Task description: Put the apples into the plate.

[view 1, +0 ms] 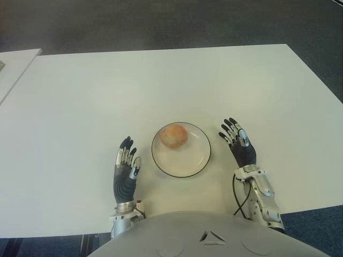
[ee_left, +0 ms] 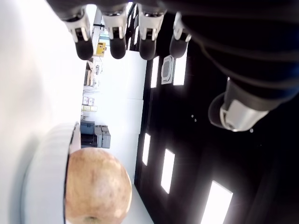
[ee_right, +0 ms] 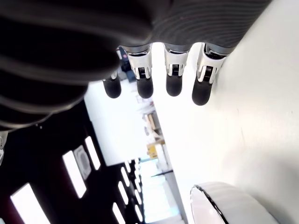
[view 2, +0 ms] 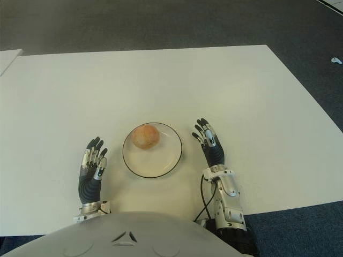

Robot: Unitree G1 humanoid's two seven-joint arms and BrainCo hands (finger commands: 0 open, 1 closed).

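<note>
One yellowish-red apple (view 1: 174, 136) lies in the far left part of a white plate (view 1: 196, 156) with a dark rim, near the table's front edge. My left hand (view 1: 126, 163) shows just left of the plate, fingers straight and holding nothing. My right hand (view 1: 238, 140) shows just right of the plate, fingers also extended and empty. In the left wrist view the apple (ee_left: 96, 184) sits inside the plate rim (ee_left: 44, 177), apart from the fingers (ee_left: 84, 44). The right wrist view shows straight fingers (ee_right: 173, 79) and the plate's edge (ee_right: 219, 205).
The white table (view 1: 161, 85) stretches wide around the plate. A second white surface (view 1: 13, 64) adjoins at the far left. Dark carpet (view 1: 161, 21) lies beyond the far edge and to the right.
</note>
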